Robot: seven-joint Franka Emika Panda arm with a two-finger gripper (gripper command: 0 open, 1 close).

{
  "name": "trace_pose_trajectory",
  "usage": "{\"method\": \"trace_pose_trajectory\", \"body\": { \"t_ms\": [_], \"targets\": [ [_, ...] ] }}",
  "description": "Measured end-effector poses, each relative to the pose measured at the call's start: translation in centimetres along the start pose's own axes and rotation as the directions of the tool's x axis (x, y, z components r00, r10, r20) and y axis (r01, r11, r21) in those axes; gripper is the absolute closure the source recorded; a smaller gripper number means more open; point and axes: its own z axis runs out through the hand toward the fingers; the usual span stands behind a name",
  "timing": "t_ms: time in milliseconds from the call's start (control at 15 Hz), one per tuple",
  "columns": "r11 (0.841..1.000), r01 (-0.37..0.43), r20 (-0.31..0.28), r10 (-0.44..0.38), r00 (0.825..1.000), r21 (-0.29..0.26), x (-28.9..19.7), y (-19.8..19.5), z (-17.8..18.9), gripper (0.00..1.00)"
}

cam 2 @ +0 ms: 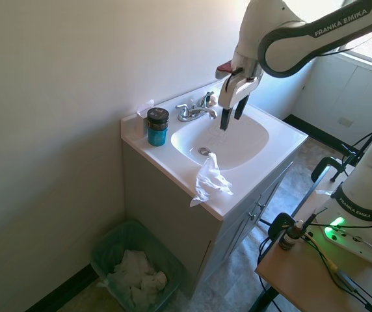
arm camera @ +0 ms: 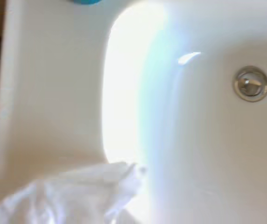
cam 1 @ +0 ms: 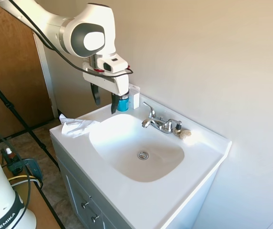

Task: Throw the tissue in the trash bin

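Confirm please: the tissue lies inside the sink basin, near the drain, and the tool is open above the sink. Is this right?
Not quite. The tissue lies on the sink's counter edge, hanging over the front, not in the basin. The second exterior view shows it. The tool is open above the sink.

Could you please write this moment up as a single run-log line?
phase: approach | gripper: open, empty, above sink | tissue: on counter corner, untouched | trash bin: on floor beside cabinet
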Motion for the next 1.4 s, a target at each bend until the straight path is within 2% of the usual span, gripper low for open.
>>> {"method": "trace_pose_trajectory", "body": {
  "t_ms": [200,333,600,1067,1133,1400],
  "targets": [
    [0.999,0.036,-0.001,-0.036,0.999,-0.017,-5.1,-3.3,1.7,0.00],
    [0.998,0.046,0.001,-0.046,0.999,-0.030,-6.9,-4.9,3.5,0.00],
    [0.996,0.038,0.036,-0.035,0.999,-0.082,-8.0,-7.0,7.8,0.00],
    [0.995,0.030,0.070,-0.024,0.997,-0.099,-8.2,-7.6,11.7,0.00],
    [0.995,0.029,0.072,-0.022,0.997,-0.098,-8.1,-7.6,12.0,1.00],
    [0.995,0.028,0.079,-0.020,0.997,-0.093,-8.1,-7.7,13.2,1.00]
  ]
}}
